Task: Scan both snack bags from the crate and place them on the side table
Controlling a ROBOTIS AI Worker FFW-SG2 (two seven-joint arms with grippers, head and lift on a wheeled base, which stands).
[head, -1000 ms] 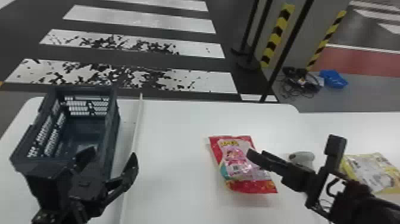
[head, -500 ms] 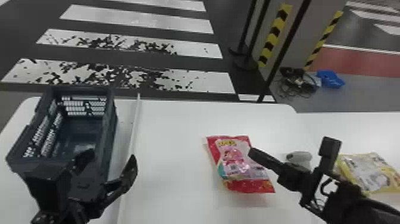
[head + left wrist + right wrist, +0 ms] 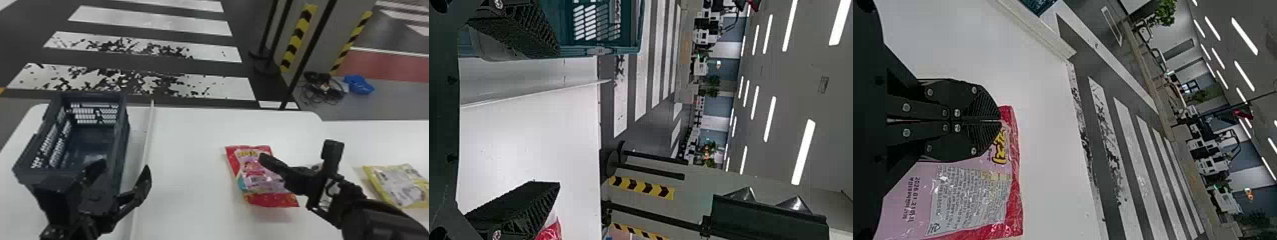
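My right gripper (image 3: 265, 158) is over the upper part of the red-and-pink snack bag (image 3: 255, 172), which lies on the white table. In the right wrist view the same gripper (image 3: 999, 121) is shut, its fingers side by side in front of the bag (image 3: 1014, 195); I see no fold of bag between them. The yellow snack bag (image 3: 399, 185) lies on the side table at the far right. My left gripper (image 3: 125, 167) stands open by the crate's near right corner; in the left wrist view, nothing is between the fingers of that gripper (image 3: 554, 120).
A dark blue crate (image 3: 126, 140) stands at the table's left. A pale raised strip (image 3: 146, 140) runs front to back beside it. Partly behind my right gripper is a small whitish device (image 3: 316, 166). Black poles (image 3: 308, 54) stand beyond the table's back edge.
The right gripper and its wrist have shifted left over the red bag and now cover more of the whitish device. The red bag and the left gripper look unchanged.
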